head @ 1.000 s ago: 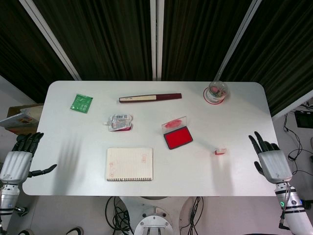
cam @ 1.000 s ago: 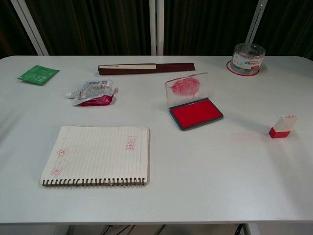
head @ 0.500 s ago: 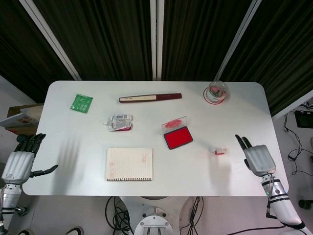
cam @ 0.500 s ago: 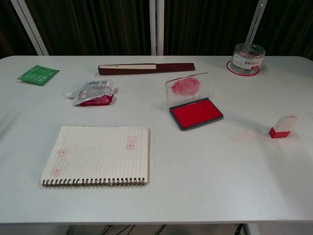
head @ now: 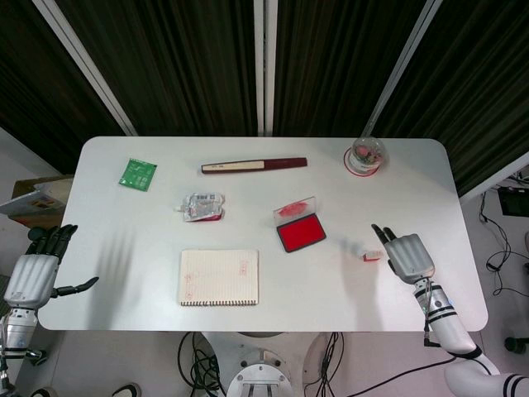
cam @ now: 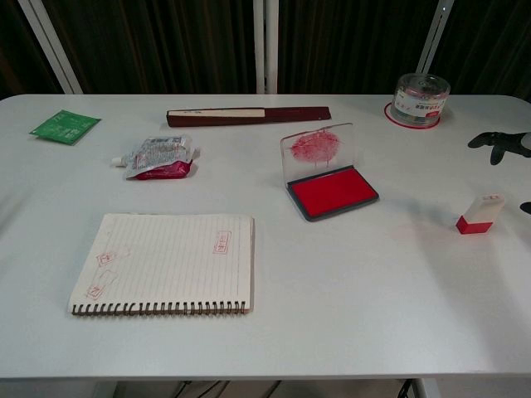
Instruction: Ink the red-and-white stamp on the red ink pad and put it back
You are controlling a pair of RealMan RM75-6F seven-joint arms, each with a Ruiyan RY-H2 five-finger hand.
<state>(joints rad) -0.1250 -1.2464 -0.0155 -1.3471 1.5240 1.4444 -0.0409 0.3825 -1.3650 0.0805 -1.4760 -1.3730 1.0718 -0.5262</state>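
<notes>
The red-and-white stamp point(head: 373, 255) point(cam: 479, 213) lies tilted on the table's right part. The red ink pad point(head: 301, 234) point(cam: 333, 191) sits mid-table with its clear lid standing open behind it. My right hand point(head: 403, 255) hovers just right of the stamp, fingers spread, holding nothing. In the chest view only its dark fingertips point(cam: 498, 142) show at the right edge above the stamp. My left hand point(head: 35, 271) hangs off the table's left front corner, open and empty.
A spiral notebook point(head: 219, 277) with red stamp marks lies at the front. A foil pouch point(head: 202, 206), a green packet point(head: 137, 174) and a long dark-red box point(head: 253, 165) lie further back. A clear round container point(head: 365, 155) stands at the back right.
My right hand has moved left from beyond the table's right edge to just beside the stamp, and its fingertips now show in the chest view. The left hand has barely moved.
</notes>
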